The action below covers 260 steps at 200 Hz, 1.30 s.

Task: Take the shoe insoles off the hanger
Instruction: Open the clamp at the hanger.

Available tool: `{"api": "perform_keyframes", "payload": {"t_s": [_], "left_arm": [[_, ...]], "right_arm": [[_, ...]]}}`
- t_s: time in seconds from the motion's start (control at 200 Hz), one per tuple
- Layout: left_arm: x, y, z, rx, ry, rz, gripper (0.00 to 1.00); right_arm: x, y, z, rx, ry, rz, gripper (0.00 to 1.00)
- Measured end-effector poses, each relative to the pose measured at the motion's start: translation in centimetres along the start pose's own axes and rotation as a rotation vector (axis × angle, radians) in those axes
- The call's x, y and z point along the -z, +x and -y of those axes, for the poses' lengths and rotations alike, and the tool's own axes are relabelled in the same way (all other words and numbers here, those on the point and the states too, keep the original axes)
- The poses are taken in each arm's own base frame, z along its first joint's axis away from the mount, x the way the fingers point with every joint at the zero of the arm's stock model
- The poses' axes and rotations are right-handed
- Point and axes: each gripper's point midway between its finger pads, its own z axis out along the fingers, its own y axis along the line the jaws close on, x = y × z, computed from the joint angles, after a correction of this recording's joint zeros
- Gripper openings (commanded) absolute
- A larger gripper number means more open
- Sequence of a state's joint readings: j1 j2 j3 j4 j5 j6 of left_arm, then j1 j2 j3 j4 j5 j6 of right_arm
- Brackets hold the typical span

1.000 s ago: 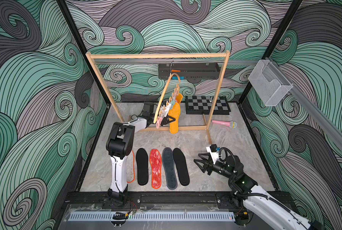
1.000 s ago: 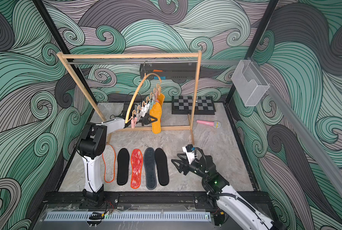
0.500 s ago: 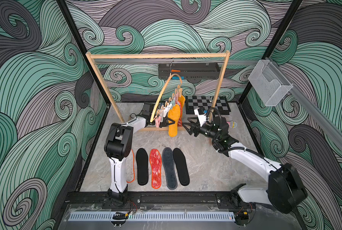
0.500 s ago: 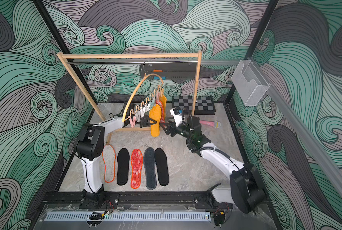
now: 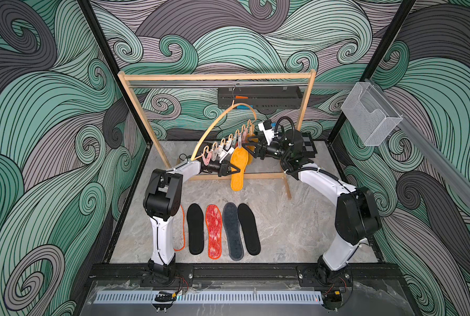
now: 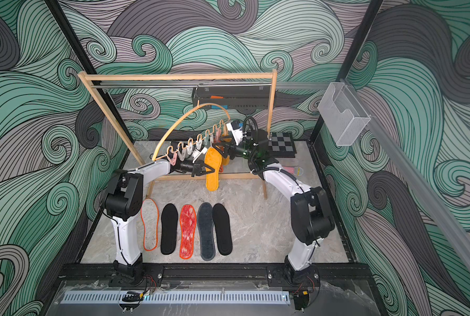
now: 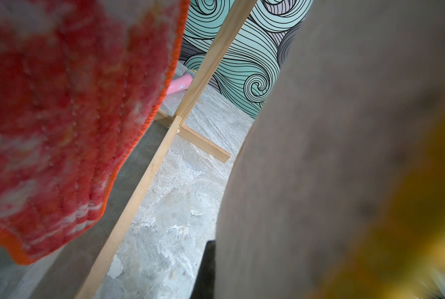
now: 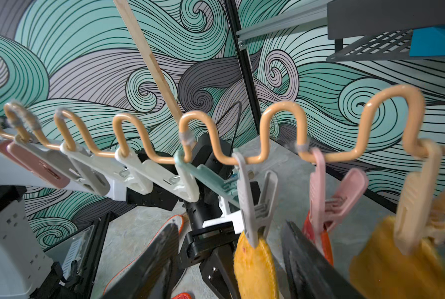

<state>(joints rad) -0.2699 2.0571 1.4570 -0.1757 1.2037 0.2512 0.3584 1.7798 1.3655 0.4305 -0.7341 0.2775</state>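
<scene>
Robot lab cell, wave-printed walls (image 5: 36,109), black frame posts (image 5: 106,54), marble-look tabletop (image 5: 296,224)

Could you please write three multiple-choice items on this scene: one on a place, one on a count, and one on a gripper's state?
1. The dark grey insole lies: A on the table, between the red mottled insole and a black insole; B in the wire basket; C on the checkerboard.
2. Insoles clipped to the hanger: A one; B three; C five.
3. The right gripper is: A shut; B open; C unseen.
Key: A, it lies in the row; B, pegs hold two yellow insoles and a red one; B, its fingers stand apart.
</scene>
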Motion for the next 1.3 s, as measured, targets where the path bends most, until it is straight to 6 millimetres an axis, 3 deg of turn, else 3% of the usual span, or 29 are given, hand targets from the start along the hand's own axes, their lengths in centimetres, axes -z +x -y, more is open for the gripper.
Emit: {"api": "perform_keyframes", "payload": {"t_s": [0.355,0.55,0.725,0.851,1.211,1.301], "left_arm": [[0.0,0.3,0.4,0.005,0.018,-0.006,0.00],[0.1,-0.1,0.5,-0.003,0.022,-0.004,0.00],[0.1,0.0,0.6,-0.002,0.024,-0.005,0.00],[0.1,0.0,0.6,-0.003,0.027,-0.006,0.00],[0.1,0.2,0.7,0.002,0.031,-0.011,0.00],[0.1,0.3,0.7,0.008,0.031,-0.014,0.00]], "right_arm": [[-2.8,0.6,2.0,-0.089,-0.074,-0.047,0.55],[-3.9,0.5,2.5,-0.125,-0.118,-0.056,0.54],[-4.6,0.4,2.4,-0.168,-0.174,-0.063,0.47],[-4.6,0.2,1.9,-0.181,-0.203,-0.063,0.41],[-4.6,-0.5,1.4,-0.176,-0.234,-0.053,0.08],[-4.6,-0.3,1.5,-0.182,-0.233,-0.056,0.05]]}}
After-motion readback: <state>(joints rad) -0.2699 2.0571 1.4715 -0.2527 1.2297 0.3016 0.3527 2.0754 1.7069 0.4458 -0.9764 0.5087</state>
